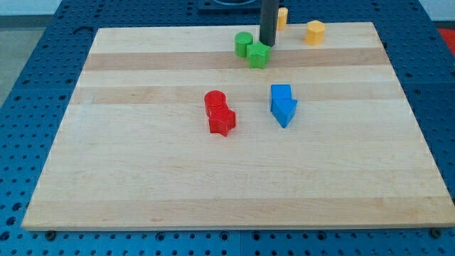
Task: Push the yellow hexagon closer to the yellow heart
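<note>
A yellow hexagon [315, 32] sits near the board's top edge, right of centre. A second yellow block [283, 17] lies up and to the left of it at the very top edge, partly hidden behind my rod; its shape is hard to make out. My tip [267, 44] rests on the board just below that block and left of the hexagon, with a gap to the hexagon. The tip is close to the upper right of a green block [259, 55].
A green cylinder [244, 44] stands left of the tip, beside the green block. A red cylinder [215, 102] and a red star-like block [222, 121] touch at mid-board. Two blue blocks [281, 93] [285, 111] touch to their right. The wooden board [142, 178] lies on a blue pegboard.
</note>
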Controlling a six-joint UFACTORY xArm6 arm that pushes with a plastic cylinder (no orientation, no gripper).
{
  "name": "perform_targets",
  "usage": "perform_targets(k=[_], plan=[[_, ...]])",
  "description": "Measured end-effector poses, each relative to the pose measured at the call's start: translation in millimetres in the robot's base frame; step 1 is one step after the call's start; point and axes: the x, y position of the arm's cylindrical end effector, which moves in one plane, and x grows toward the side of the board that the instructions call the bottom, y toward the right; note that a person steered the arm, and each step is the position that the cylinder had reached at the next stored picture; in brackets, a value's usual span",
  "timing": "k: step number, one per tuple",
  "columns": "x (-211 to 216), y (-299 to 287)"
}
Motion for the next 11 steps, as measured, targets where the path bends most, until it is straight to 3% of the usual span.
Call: perform_targets(k=[4, 6, 9, 11], plan=[[14, 59], [18, 141], [-29, 93], [-33, 88]])
